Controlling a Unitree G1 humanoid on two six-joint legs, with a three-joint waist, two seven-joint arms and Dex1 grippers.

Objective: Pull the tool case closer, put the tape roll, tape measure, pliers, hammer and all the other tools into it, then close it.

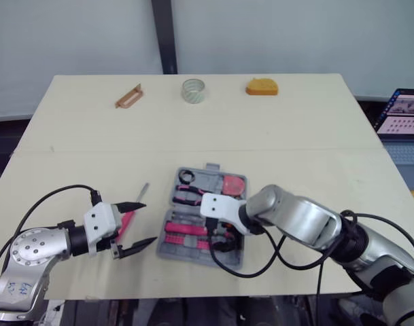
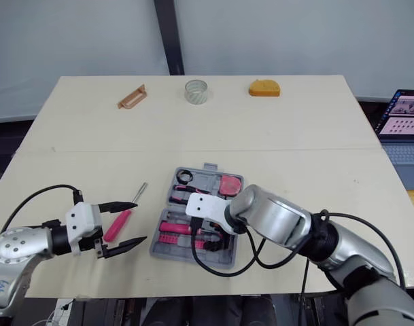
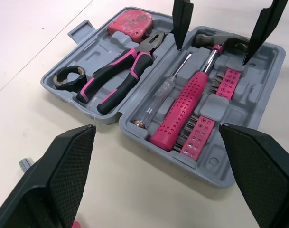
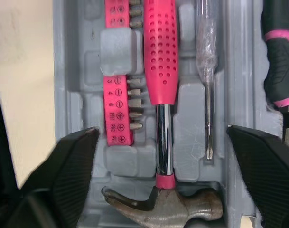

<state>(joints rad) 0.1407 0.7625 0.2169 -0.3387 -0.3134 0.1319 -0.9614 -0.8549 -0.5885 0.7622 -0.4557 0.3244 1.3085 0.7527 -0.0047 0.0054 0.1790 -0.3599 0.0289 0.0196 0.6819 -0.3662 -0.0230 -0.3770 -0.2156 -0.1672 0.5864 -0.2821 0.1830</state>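
The grey tool case (image 3: 258,156) lies open near the table's front, holding a pink hammer (image 4: 161,71), pliers (image 3: 120,71), a pink tape measure (image 3: 130,21), a small black roll (image 3: 68,78), a clear screwdriver (image 3: 161,95) and a strip of bits (image 3: 208,123). My right gripper (image 4: 162,128) hangs open just above the hammer's neck, gripping nothing. A pink-handled screwdriver (image 1: 128,221) lies on the table left of the case. Over it my left gripper (image 1: 145,222) stands open and empty.
Along the table's far edge sit a brown knife-like tool (image 1: 128,96), a clear glass cup (image 1: 193,90) and an orange object (image 1: 262,87). A laptop (image 1: 404,112) stands off the table's right side. Bare tabletop lies between the case and the far objects.
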